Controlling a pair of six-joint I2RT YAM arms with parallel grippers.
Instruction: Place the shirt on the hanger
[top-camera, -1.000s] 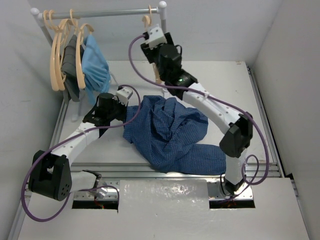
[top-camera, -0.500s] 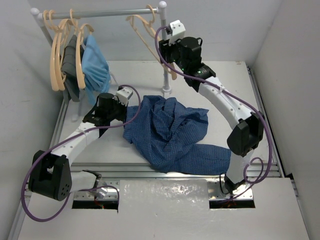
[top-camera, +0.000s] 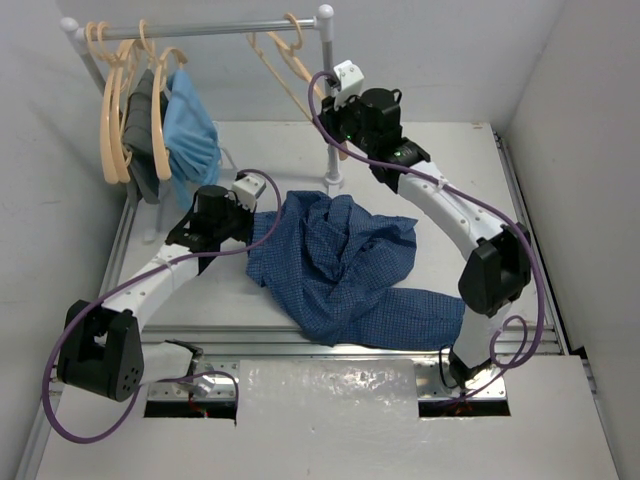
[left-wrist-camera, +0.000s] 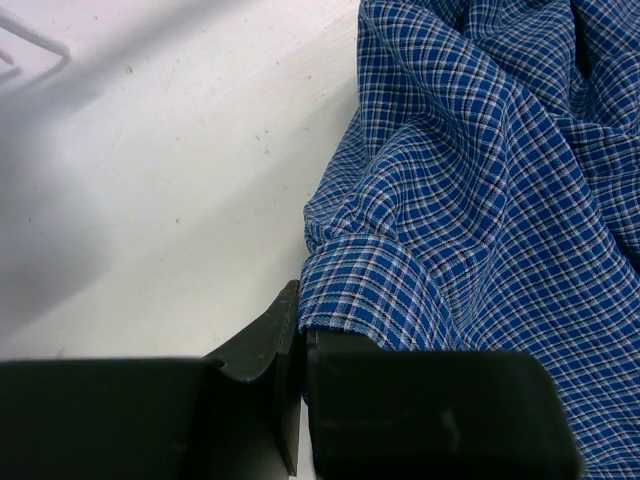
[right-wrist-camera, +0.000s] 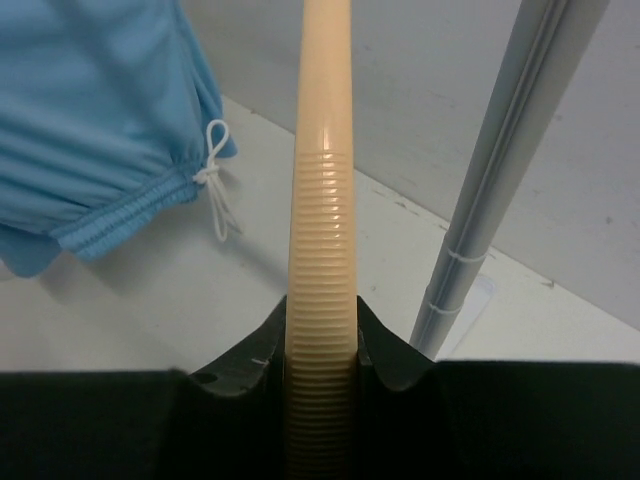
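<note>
Two grippers now have a grip: the right gripper (right-wrist-camera: 320, 335), wide apart a second ago, has been closed onto the ribbed arm of the hanger (right-wrist-camera: 321, 150), which is still hooked on the rail (top-camera: 220, 25). The shirt (top-camera: 340, 265) is heaped on the desk (top-camera: 460, 150) below, its hem pinched by the fully closed left gripper (left-wrist-camera: 301, 345). Unhooking the hanger is judged the next step.

A flat, white, matte table (top-camera: 440, 180) carried the scene, its surface lightly speckled with small dark marks in the left wrist view. A dark blue finely checked shirt (top-camera: 340, 265) lay crumpled directly on it around the middle, bunched into high folds, with one long part stretched flat toward the near right corner and its lowest fold reaching the table's near edge. Behind the shirt, apart from it, a thin grey-white upright metal rack post (top-camera: 331, 165) stood on the tabletop on a small round foot.
</note>
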